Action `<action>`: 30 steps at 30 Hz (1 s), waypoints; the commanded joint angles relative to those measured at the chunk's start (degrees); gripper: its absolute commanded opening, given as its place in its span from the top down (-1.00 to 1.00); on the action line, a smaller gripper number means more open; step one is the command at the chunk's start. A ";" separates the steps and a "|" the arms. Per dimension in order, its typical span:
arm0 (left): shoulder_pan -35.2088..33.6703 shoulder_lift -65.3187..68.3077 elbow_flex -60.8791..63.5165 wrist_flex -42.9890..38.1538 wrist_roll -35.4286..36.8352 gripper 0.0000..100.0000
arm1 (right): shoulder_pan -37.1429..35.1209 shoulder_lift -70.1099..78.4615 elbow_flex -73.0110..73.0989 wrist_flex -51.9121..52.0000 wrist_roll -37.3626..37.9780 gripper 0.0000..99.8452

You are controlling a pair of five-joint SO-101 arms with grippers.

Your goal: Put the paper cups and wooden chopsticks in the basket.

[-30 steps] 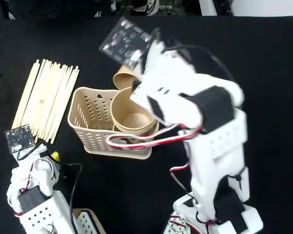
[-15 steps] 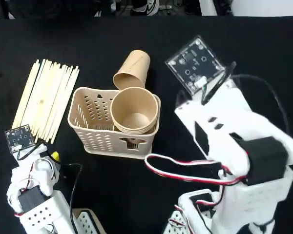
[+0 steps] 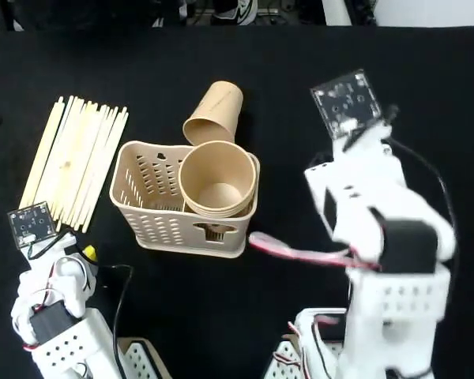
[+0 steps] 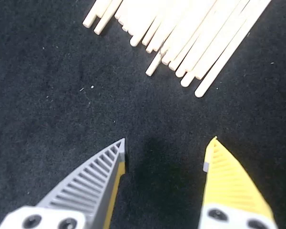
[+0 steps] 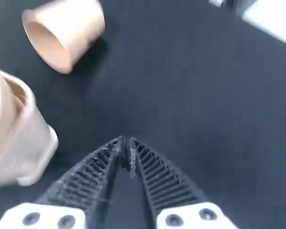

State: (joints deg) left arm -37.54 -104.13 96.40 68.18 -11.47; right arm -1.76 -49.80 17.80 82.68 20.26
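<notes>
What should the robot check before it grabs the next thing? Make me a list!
1. Right claw empty: ok.
2. Right claw open to grab: not ok, it is shut.
3. Left claw open: ok.
4. Tipped paper cup free to grab: ok, it lies on its side beyond the basket, nothing on it.
5. Room in the basket beside the stacked cups: ok.
6. Chopsticks in the basket: not ok, they lie outside it.

Bare table (image 3: 276, 87) lies between the right claw (image 5: 126, 141) and the tipped cup (image 3: 213, 112), which lies just behind the basket (image 3: 154, 221). Stacked cups (image 3: 217, 178) fill the basket's right half; its left half is free. Bare table separates the left claw (image 4: 168, 140) from the chopsticks (image 3: 75, 162).
</notes>
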 commanded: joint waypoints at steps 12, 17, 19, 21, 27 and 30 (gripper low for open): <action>0.13 -0.09 1.01 0.26 -0.35 0.48 | -28.75 -39.96 42.15 -26.37 0.79 0.98; 0.13 -0.09 1.01 0.09 -0.35 0.48 | -27.60 -47.60 64.13 -32.88 5.45 0.98; 0.13 -0.09 1.01 0.09 -0.35 0.48 | -27.52 -49.45 67.03 -33.67 5.54 0.98; 0.13 -0.09 1.01 0.00 -0.35 0.48 | -27.52 -51.21 66.33 -33.85 5.36 0.98; 0.13 -0.09 1.01 0.18 -0.35 0.48 | -27.52 -53.49 53.76 -28.66 3.34 0.98; 0.04 -0.09 1.01 0.26 -0.35 0.48 | -27.43 -53.49 43.65 -24.62 1.49 0.98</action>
State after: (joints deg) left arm -37.54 -104.13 96.40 68.18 -11.47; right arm -29.36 -103.16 70.37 54.02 23.60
